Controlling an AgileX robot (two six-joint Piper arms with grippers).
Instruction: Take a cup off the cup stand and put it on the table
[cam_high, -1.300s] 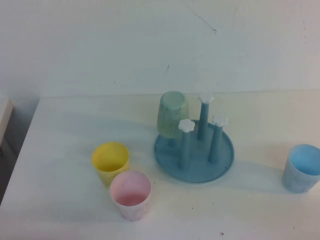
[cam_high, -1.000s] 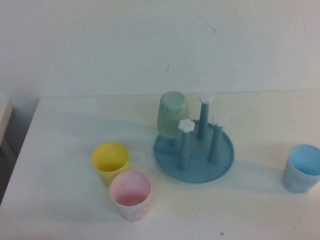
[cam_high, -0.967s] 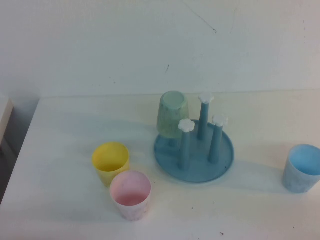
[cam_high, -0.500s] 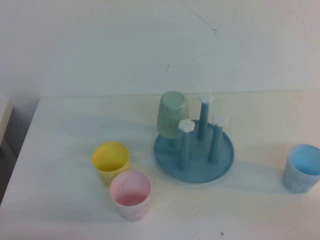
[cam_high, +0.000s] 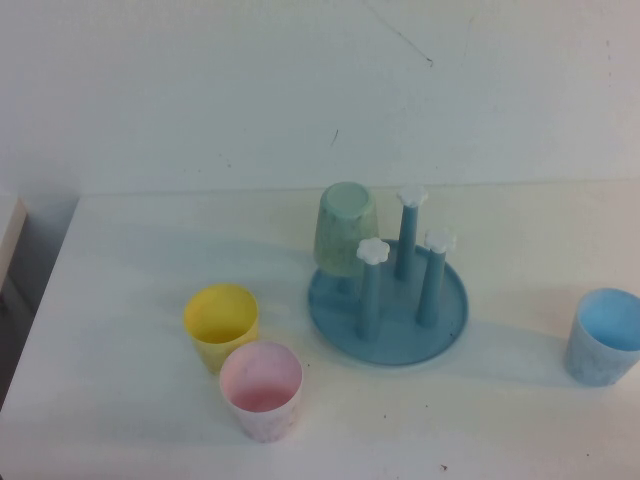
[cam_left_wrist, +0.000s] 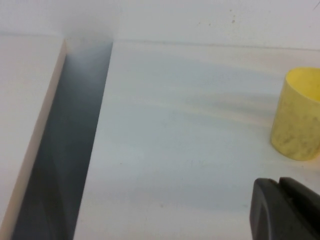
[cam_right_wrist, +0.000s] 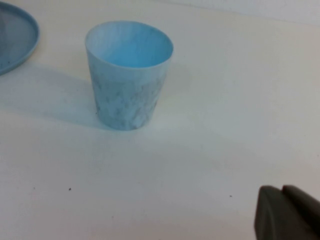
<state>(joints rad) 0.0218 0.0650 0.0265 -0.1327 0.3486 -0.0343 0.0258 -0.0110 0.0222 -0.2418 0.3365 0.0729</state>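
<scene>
The pale mint-green cup (cam_high: 345, 229) hangs upside down on the back-left peg of the blue cup stand (cam_high: 388, 313), which sits mid-table in the high view. Three other pegs with white flower caps stand bare. The white table (cam_high: 140, 250) spreads all around. Neither arm shows in the high view. My left gripper (cam_left_wrist: 279, 184) is shut with nothing in it, low over the table short of the yellow cup (cam_left_wrist: 298, 114). My right gripper (cam_right_wrist: 281, 192) is shut and empty too, over the table some way from the light blue cup (cam_right_wrist: 128, 73).
A yellow cup (cam_high: 221, 323) and a pink cup (cam_high: 261, 388) stand upright at the front left of the stand. A light blue cup (cam_high: 603, 335) stands at the right edge. A dark gap (cam_left_wrist: 65, 150) runs along the table's left edge beside another surface.
</scene>
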